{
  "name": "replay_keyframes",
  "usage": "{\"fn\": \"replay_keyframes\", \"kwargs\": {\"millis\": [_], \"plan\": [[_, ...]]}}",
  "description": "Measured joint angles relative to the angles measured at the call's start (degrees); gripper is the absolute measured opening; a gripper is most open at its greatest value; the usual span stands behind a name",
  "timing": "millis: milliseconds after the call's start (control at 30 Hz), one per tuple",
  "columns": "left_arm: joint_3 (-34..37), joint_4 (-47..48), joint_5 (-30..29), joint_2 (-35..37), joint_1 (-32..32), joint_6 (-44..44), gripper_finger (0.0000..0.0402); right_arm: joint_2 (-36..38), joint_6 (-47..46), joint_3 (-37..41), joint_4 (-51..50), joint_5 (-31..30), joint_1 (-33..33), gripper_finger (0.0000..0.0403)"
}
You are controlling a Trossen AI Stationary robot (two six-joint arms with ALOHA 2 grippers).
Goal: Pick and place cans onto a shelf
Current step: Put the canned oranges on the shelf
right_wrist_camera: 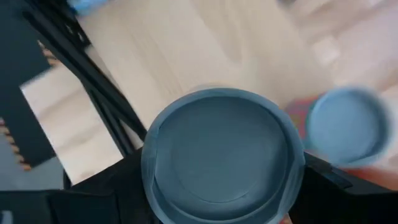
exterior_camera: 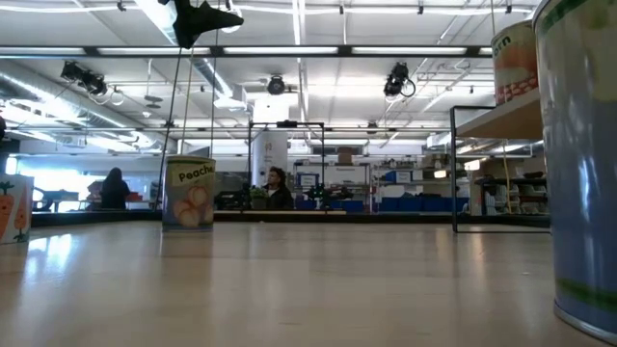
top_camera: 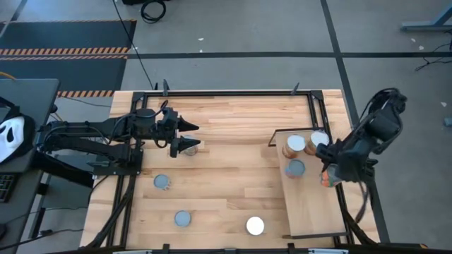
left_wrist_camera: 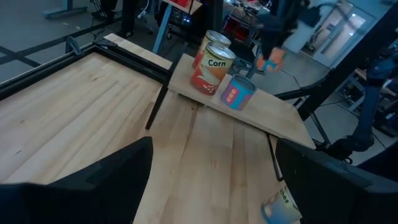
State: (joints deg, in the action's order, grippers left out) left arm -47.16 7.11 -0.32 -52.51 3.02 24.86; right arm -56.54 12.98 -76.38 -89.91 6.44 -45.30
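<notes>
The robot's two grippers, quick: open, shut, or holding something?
Left gripper: open, holding nothing, above the tabletop.
Right gripper: shut on a can, over the shelf.

— Where's the left arm?

— It reaches in from the left side, stretched level across the table. The left gripper (top_camera: 189,136) points rightward, its two dark fingers (left_wrist_camera: 99,180) spread apart with nothing between them.

— And the right arm?

— It is bent at the elbow and angled down and inward. The right gripper (top_camera: 327,169) is at its lower end, fingers clamped on either side of a can (right_wrist_camera: 222,155), whose round top sits directly ahead of the wrist.
</notes>
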Motion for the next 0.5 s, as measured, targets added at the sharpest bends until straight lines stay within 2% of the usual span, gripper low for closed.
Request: {"fn": "replay_keyframes", "kwargs": {"millis": [100,333,500], "plan": [[0.0,0.0,0.0,0.0,0.0,0.0,0.0346,0.9,-2.0,4.2,-0.2,-3.8,-0.5,0.0289],[0.0,0.0,0.0,0.0,0.0,0.0,0.0346,1.2,-2.3,11.0,-0.1,-8.0,-0.4,0.0289],[0.0,0.0,0.0,0.0,0.0,0.0,0.0346,0.9,-6.3,14.2,-0.1,-14.4,-0.3,0.0294]]}}
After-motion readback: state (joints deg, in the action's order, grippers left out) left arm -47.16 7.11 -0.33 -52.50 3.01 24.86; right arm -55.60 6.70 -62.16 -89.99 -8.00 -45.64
